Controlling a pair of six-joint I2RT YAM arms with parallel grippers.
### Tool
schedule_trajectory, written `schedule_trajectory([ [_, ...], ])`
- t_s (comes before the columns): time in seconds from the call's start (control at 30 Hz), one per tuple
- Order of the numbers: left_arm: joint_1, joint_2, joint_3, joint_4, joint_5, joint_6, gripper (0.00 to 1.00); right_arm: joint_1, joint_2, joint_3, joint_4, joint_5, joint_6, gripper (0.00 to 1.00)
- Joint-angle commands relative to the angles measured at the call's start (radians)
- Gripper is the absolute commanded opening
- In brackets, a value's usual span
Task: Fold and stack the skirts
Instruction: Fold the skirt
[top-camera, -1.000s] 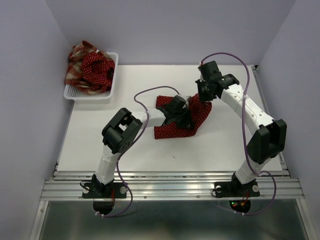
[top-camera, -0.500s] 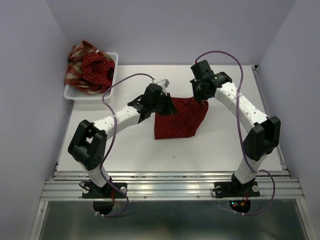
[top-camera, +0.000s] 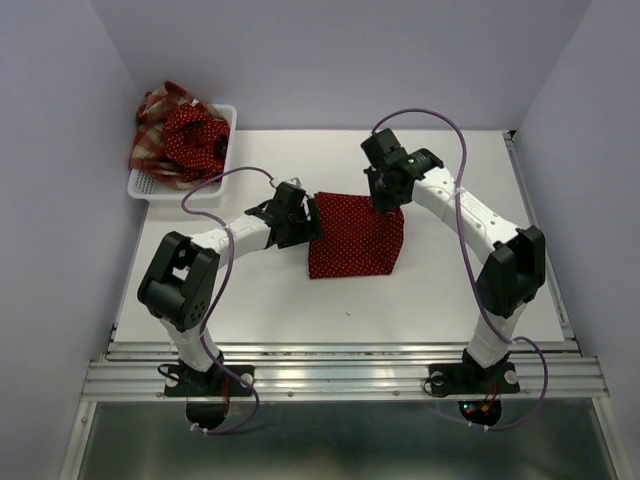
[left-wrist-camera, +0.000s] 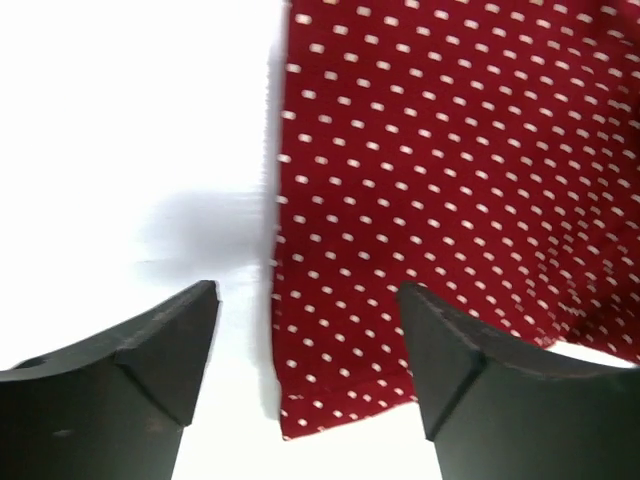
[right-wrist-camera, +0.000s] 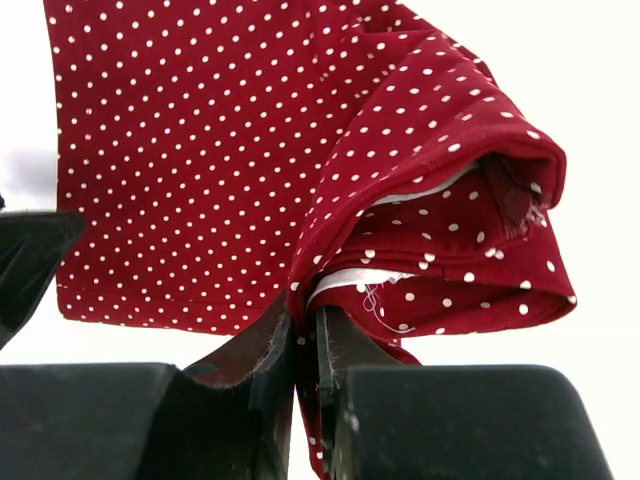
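Note:
One dark red polka-dot skirt (top-camera: 355, 238) lies on the white table. Its lower right corner is lifted and bunched. My right gripper (top-camera: 384, 200) is shut on that corner. In the right wrist view the cloth fold (right-wrist-camera: 430, 160) rises out of the gripper (right-wrist-camera: 306, 325). My left gripper (top-camera: 306, 214) stands open at the skirt's lower left corner. In the left wrist view the corner (left-wrist-camera: 330, 390) lies flat on the table under the gap of the gripper (left-wrist-camera: 305, 335), touching neither finger. A second polka-dot skirt (top-camera: 195, 135) and a plaid skirt (top-camera: 150, 125) sit heaped in the basket.
The white mesh basket (top-camera: 176, 190) stands at the table's back left corner. Purple cables loop over both arms. Walls close in the left, right and back sides, and a metal rail (top-camera: 340, 375) runs along the near edge.
My left gripper has opened and let go of the skirt, moving left to its edge. My right gripper carried its corner to the left. The skirt now lies flatter.

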Motion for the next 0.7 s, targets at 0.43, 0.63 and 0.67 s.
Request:
schedule_trajectory([
  [0.43, -0.012, 0.14, 0.048, 0.002, -0.069, 0.031, 0.56, 0.088, 0.083, 0.113, 0.047, -0.001, 0.097, 0.04],
  [0.63, -0.018, 0.163, 0.049, 0.0, -0.075, 0.024, 0.51, 0.099, 0.081, 0.067, 0.156, -0.083, 0.164, 0.05],
  [0.67, -0.018, 0.166, 0.048, 0.0, -0.074, 0.024, 0.47, 0.108, 0.081, 0.063, 0.183, -0.095, 0.178, 0.05],
])
